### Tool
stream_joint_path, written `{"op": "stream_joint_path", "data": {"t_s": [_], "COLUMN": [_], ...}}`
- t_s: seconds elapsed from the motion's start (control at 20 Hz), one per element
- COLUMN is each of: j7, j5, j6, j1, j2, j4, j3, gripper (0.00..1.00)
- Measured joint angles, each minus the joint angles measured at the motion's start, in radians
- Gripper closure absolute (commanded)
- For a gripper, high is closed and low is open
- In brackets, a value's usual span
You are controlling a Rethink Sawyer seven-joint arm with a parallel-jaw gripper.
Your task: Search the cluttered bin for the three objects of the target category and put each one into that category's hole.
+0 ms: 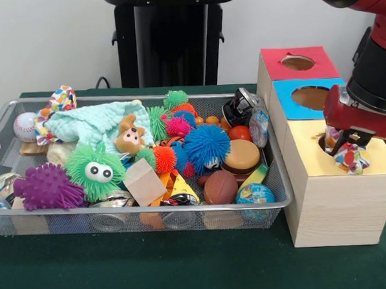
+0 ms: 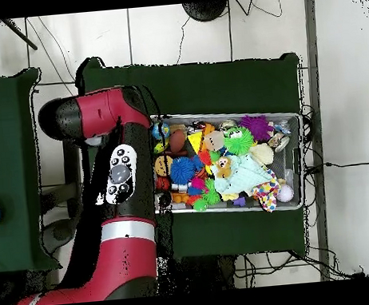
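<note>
Above the yellow-topped box's hole point(image 1: 325, 142), the gripper point(image 1: 346, 151) pinches a dotted cloth piece point(image 1: 352, 157); beside that box, the bin point(image 1: 281, 198) keeps another patterned cloth point(image 1: 62, 99) at its far corner.

We find no readable text, label, brand, number or sign anywhere but on the arm: none on the toys, none on the wooden boxes, just an X sign on a button of the arm.
</note>
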Motion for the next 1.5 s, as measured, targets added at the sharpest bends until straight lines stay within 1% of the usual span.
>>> {"op": "stream_joint_path", "data": {"t_s": [0.85, 1.5], "j7": [0.0, 0.0], "j5": [0.008, 0.038], "j6": [-0.056, -0.133], "j1": [-0.002, -0.003], "j2": [-0.014, -0.028], "j4": [0.041, 0.092], "j3": [0.0, 0.0], "gripper": [1.0, 1.0]}}
